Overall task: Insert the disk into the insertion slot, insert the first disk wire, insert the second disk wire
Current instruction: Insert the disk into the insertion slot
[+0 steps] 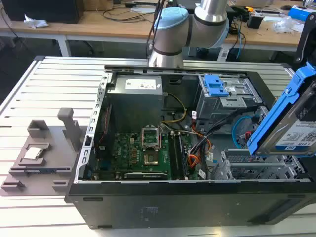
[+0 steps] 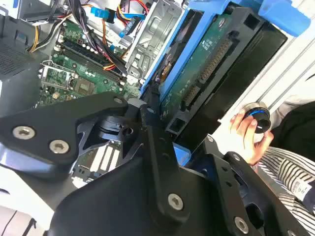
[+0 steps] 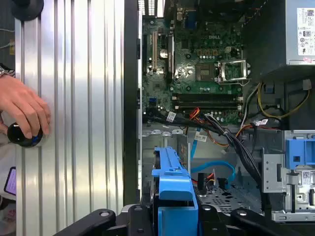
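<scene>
Starting from the exterior view's left: no trouble likely from the grey fixture (image 1: pixel 54 160), lying well apart from the work. Further along, past the green board (image 1: pixel 138 153) inside the open case (image 1: pixel 148 207), a probable snag on the second disk wire (image 1: pixel 241 131), looping just beside the insertion slot (image 1: pixel 252 165). At the far right, clamped in the gripper (image 3: pixel 174 216) and hanging tilted above that slot: the disk (image 1: pixel 296 128). Could jam against the slot's rim if lowered at such a tilt, or trap the blue loop beneath.
</scene>
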You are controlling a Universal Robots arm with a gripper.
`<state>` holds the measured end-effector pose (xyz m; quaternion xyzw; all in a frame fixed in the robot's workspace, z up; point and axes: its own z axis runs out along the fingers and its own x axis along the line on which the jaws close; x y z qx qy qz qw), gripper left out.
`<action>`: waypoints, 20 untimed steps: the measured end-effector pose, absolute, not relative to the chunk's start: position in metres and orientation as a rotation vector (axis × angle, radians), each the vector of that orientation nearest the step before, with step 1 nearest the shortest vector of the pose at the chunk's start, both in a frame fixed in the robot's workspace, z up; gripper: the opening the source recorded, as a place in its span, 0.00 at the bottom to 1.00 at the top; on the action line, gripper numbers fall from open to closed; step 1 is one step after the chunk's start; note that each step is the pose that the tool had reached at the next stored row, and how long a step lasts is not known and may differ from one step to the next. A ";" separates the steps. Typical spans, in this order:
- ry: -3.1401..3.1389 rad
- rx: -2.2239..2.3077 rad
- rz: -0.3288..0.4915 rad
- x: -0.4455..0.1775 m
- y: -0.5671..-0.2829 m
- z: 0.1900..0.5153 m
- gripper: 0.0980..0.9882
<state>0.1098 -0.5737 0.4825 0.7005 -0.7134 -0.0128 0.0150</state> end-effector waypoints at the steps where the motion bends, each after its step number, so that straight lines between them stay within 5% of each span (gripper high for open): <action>1: -2.220 2.180 -0.040 0.110 -0.574 0.479 0.30; 20: -2.220 2.180 -0.040 0.110 -0.574 0.452 0.30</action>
